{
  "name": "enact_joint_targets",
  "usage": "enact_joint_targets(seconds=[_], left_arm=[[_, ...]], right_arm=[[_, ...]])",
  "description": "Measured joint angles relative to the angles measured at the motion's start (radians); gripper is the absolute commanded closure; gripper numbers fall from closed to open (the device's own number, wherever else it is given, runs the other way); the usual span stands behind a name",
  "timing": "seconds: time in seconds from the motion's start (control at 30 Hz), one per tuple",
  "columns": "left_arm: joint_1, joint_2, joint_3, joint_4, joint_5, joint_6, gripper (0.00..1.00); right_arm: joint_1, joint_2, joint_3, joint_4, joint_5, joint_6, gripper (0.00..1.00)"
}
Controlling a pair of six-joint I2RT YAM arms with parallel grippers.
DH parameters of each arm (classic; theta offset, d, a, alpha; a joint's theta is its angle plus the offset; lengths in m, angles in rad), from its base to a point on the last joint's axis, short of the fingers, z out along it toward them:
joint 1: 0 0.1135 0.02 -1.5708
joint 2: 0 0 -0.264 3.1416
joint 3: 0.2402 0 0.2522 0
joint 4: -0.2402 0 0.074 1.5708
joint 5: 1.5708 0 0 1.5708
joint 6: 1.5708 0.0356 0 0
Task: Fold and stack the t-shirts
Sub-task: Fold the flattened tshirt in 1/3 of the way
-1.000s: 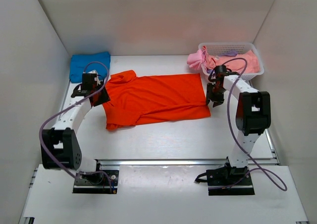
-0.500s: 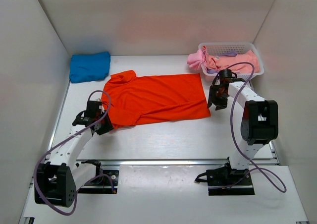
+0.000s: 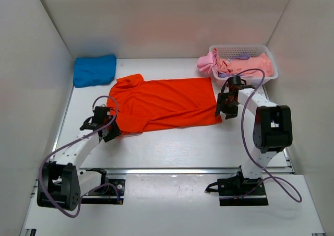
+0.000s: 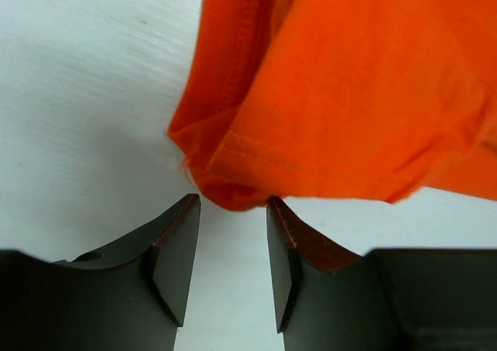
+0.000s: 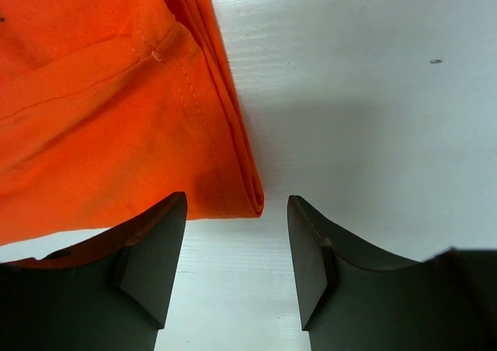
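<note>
In your left wrist view the orange-red t-shirt (image 4: 365,79) runs off the top and right edges. You see only the corner just beyond the left gripper (image 4: 233,202), and you cannot tell whether it touches the cloth. Ahead of the right gripper (image 5: 238,199) the same shirt is cut by the top and left edges. From above, both grippers are too small for you to read their jaws. Beyond the right gripper, the pink t-shirts (image 3: 250,65) in the basket (image 3: 242,49) are too bunched to count.
</note>
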Motion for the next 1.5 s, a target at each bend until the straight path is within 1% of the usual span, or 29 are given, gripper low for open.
enact_joint_targets(seconds=[0.03,0.07,0.13,0.17,0.27,0.37,0.4,0.43,0.47,0.67,0.77,0.87,1.07,1.1,1.13,1.17,1.2,1.23,1.27,1.3,1.33,1.37,1.5], left_arm=[[-0.001,0.02,0.0,0.01,-0.006,0.0,0.52],[-0.001,0.04,0.0,0.018,-0.013,0.0,0.57],[-0.002,0.077,0.0,0.034,-0.019,-0.005,0.76],[-0.003,0.092,0.0,0.042,-0.021,-0.005,0.79],[-0.009,0.12,0.0,0.063,-0.026,-0.004,1.0],[-0.008,0.122,0.0,0.077,-0.026,0.005,1.0],[-0.006,0.122,0.0,0.079,-0.028,0.008,1.0],[-0.006,0.121,0.0,0.079,-0.031,0.013,1.0],[-0.005,0.121,0.0,0.078,-0.034,0.02,1.0],[0.015,0.121,0.058,0.035,-0.049,0.083,1.0],[0.021,0.119,0.096,0.024,-0.065,0.119,1.0],[0.03,0.109,0.104,0.02,-0.067,0.149,1.0],[0.046,0.109,0.103,-0.012,-0.067,0.193,1.0],[0.047,0.108,0.103,-0.016,-0.066,0.199,1.0],[0.047,0.107,0.103,-0.019,-0.064,0.204,1.0],[0.048,0.106,0.102,-0.023,-0.06,0.208,0.92],[0.048,0.104,0.102,-0.025,-0.055,0.214,0.76],[0.048,0.104,0.102,-0.025,-0.05,0.222,0.7],[0.05,0.103,0.102,-0.024,-0.043,0.224,0.67],[0.052,0.102,0.102,-0.025,-0.037,0.229,0.64],[0.055,0.102,0.102,-0.025,-0.033,0.23,0.62],[0.058,0.102,0.104,-0.028,-0.028,0.232,0.63],[0.063,0.112,0.153,-0.052,-0.019,0.245,0.59]], right_arm=[[0.0,0.0,-0.003,0.003,0.002,0.003,0.48],[0.0,0.0,-0.005,0.004,0.004,0.007,0.48],[0.0,0.0,-0.008,0.011,0.01,0.012,0.48],[0.0,0.002,-0.008,0.013,0.011,0.014,0.48],[-0.001,0.022,-0.008,0.024,0.017,0.021,0.5],[0.002,0.052,-0.008,0.025,0.02,0.032,0.54],[0.002,0.062,-0.009,0.026,0.021,0.035,0.7],[0.003,0.064,-0.008,0.024,0.022,0.034,0.82],[0.004,0.064,-0.01,0.027,0.019,0.04,1.0],[0.021,0.044,-0.036,0.023,0.034,0.066,1.0],[0.022,-0.014,-0.105,0.006,0.045,0.07,1.0],[0.009,-0.078,-0.178,-0.031,0.051,0.073,1.0],[-0.023,-0.144,-0.248,-0.087,0.086,0.072,1.0],[-0.023,-0.15,-0.255,-0.096,0.091,0.071,0.99],[-0.023,-0.156,-0.261,-0.105,0.094,0.069,0.96],[-0.022,-0.16,-0.265,-0.112,0.097,0.069,0.9],[-0.021,-0.164,-0.269,-0.121,0.097,0.068,0.81],[-0.018,-0.168,-0.272,-0.129,0.098,0.069,0.73],[-0.015,-0.173,-0.274,-0.139,0.103,0.068,0.68],[-0.011,-0.18,-0.275,-0.147,0.108,0.069,0.65],[-0.008,-0.191,-0.275,-0.156,0.113,0.068,0.63],[-0.005,-0.207,-0.275,-0.164,0.118,0.067,0.63],[-0.003,-0.285,-0.267,-0.19,0.134,0.065,0.62]])
